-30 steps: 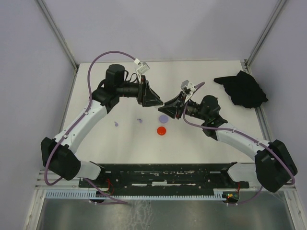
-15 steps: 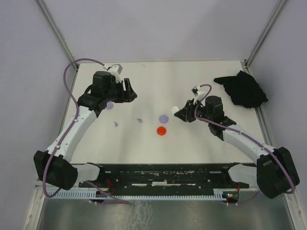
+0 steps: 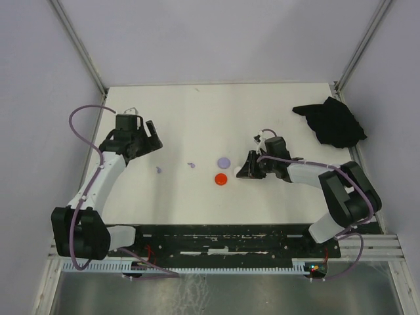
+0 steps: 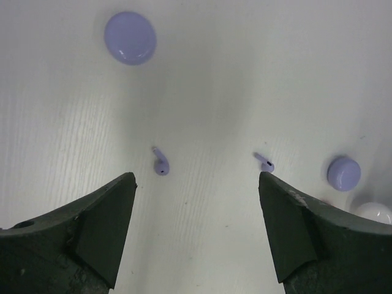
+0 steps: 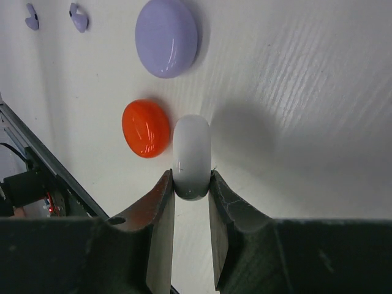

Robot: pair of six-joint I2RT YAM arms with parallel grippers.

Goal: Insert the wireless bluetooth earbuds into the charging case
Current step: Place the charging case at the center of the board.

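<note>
Holding my right tool point(image 5: 191, 177) narrow on the white round case point(image 5: 192, 147), I am pinching it upright on its edge just beside the red round case point(image 5: 146, 128) and near a lilac round case point(image 5: 166, 38). I cannot tell whether its rim is touching the counter point(image 5: 306, 92). Standing it up like this is, I judge, a way of steadying it for loading. My left tool point(image 4: 196, 180) is hanging wide apart and gripping nothing, low over the lilac earbuds point(image 4: 161, 166), probably lining up a pick. Both are lying loose on the counter, apart from each other and from every case, so neither is seated yet. My left wrist view is showing them framed between my fingers, plus a second lilac round case point(image 4: 128, 38) beyond, which the overhead view is not showing. Only the overhead view is taking in the black cloth point(image 3: 331, 121) at the far right.
</note>
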